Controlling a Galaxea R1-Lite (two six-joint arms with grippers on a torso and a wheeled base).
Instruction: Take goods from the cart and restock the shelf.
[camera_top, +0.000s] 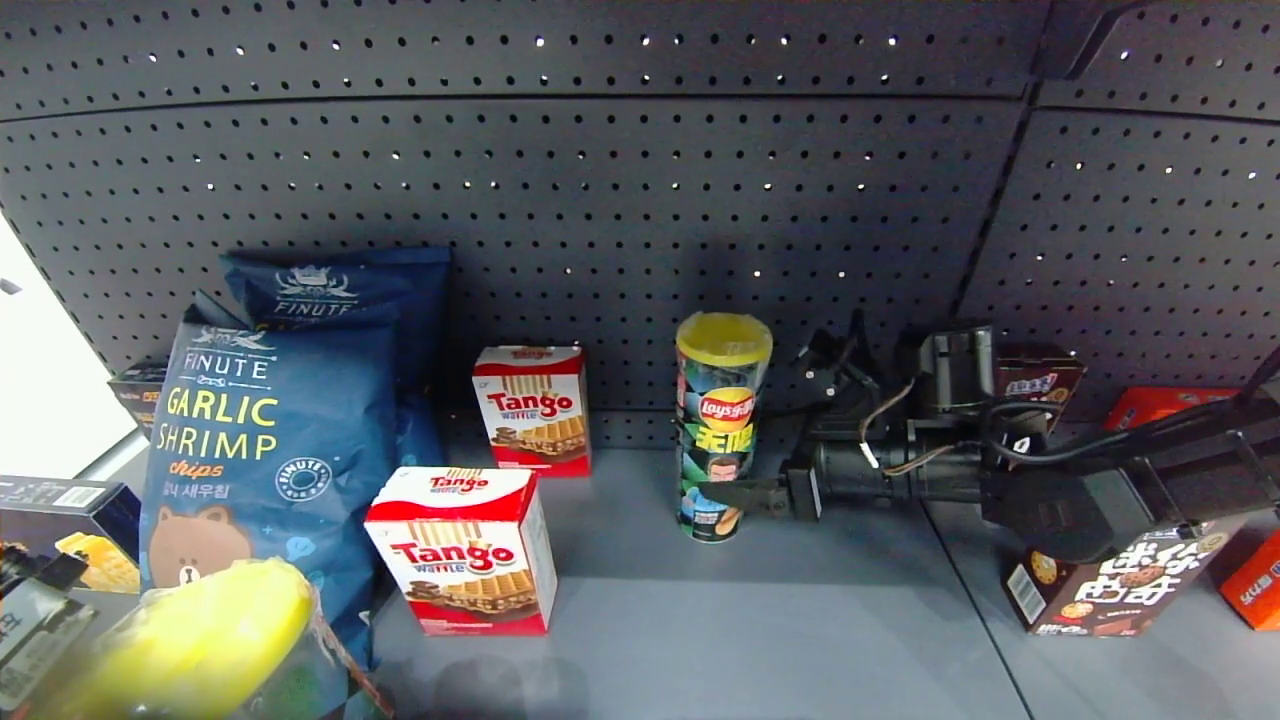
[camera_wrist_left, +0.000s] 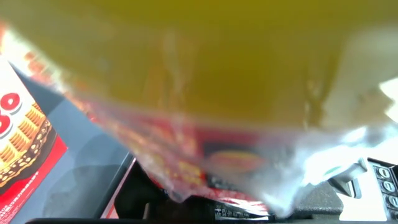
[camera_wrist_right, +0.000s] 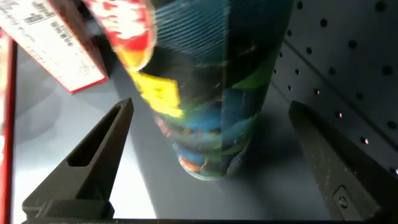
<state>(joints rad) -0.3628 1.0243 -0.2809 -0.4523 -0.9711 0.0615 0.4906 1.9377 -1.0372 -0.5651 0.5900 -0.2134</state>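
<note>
A tall chips can (camera_top: 722, 440) with a yellow lid stands upright on the grey shelf (camera_top: 760, 620), close to the pegboard back. My right gripper (camera_top: 760, 440) comes in from the right at the can's lower half. Its fingers stand open on either side of the can (camera_wrist_right: 217, 99), with gaps showing on both sides. At the bottom left, a yellow packet in clear wrap (camera_top: 190, 640) is held up in front of the shelf edge. The same packet (camera_wrist_left: 205, 68) hangs right before the left wrist camera and hides my left gripper's fingers.
Two red wafer boxes (camera_top: 532, 410) (camera_top: 465, 550) and two blue shrimp-chip bags (camera_top: 270, 450) stand left of the can. A brown cookie box (camera_top: 1110, 585) and orange boxes (camera_top: 1255, 585) lie under the right arm. Bare shelf floor lies in front of the can.
</note>
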